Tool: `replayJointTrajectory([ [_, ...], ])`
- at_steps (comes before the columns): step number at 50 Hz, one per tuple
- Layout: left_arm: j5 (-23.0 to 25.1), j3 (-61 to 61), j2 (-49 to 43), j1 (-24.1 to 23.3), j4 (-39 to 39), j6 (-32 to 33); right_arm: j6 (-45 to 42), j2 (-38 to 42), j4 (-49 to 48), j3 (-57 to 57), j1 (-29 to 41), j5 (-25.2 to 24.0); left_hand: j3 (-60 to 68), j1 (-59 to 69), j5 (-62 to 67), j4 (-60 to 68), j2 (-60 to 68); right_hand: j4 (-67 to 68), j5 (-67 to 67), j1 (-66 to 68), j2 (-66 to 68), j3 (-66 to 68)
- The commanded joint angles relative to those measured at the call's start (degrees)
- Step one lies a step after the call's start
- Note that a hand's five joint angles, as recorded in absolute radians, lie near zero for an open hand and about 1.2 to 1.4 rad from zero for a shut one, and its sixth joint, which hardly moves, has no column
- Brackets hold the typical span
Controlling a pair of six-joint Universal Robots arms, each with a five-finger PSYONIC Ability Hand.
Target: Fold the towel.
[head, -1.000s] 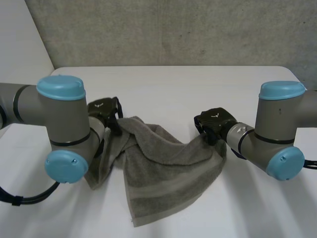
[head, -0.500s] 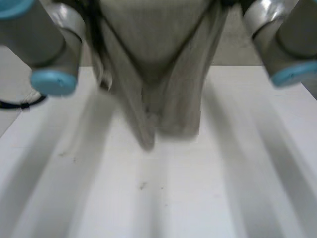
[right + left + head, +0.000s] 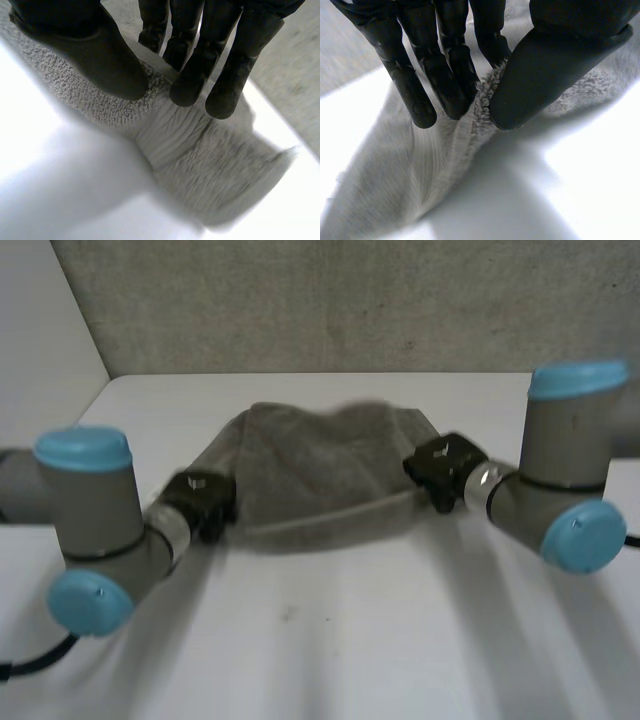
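A grey terry towel hangs stretched between my two hands above the white table, its far part draped toward the back. My left hand holds the towel's left near corner; in the left wrist view the thumb and fingers pinch the towel's edge. My right hand holds the right near corner; in the right wrist view its thumb and fingers pinch the towel there.
A grey concrete wall rises behind the table's far edge. White tabletop lies bare in front of the towel. My grey arms with blue caps flank the towel on both sides.
The towel went from a crumpled heap to being lifted high and then swung out toward the back of the table. Both hands moved apart and now hold it spread wide.
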Motion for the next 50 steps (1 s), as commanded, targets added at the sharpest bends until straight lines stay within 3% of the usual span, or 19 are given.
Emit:
replayJointTrajectory([
  [1,-0.48,-7.44,1.61,0.06,4.13,2.29,1.25,-2.24,-5.69,10.75,-0.5,0.18,10.3,11.22,10.99,10.2,10.22,3.57,2.76,3.75,4.32,3.32],
  [8,-0.31,-11.85,6.8,0.06,8.27,2.29,3.79,-9.97,-10.5,21.9,-0.67,-0.78,8.13,9.06,8.82,8.04,8.06,3.57,2.76,3.75,4.32,3.32],
  [10,-0.31,-14.12,8.81,0.06,10.37,2.29,4.68,-11.83,-12.19,24.92,-0.67,-1.05,-20.8,-19.87,-20.11,-20.89,-20.87,3.57,2.76,3.75,4.32,3.32],
  [11,-0.31,-14.13,8.82,0.06,10.38,2.29,5.11,-13.66,-13.76,27.62,-0.67,-1.39,-20.96,-20.04,-20.28,-21.06,-21.04,3.57,2.76,3.75,4.32,3.32],
  [12,-0.31,-15.09,9.52,0.06,11.34,2.38,5.21,-15.16,-15.25,29.99,-0.67,-1.75,-31.79,-30.87,-31.1,-31.89,-31.87,3.57,2.76,3.75,4.32,3.32],
  [22,-0.48,-17.73,9.53,1.11,13.37,2.38,6.17,-17.72,-20.98,35.73,-2.69,-2.54,-31.4,-30.47,-30.71,-31.49,-31.47,3.57,2.76,3.75,4.32,3.32],
  [40,-2.24,-18.44,8.56,2.79,13.72,2.47,8.46,-16.49,-21.42,35.29,-5.24,-2.72,-22.48,-21.56,-21.79,-22.58,-22.56,3.57,2.76,3.75,4.32,3.32],
  [50,-2.95,-18.0,5.14,5.33,18.46,3.17,8.55,-16.49,-21.24,34.94,-5.68,-2.36,-17.1,-16.18,-16.41,-17.2,-17.18,3.57,2.76,3.75,4.32,3.32],
])
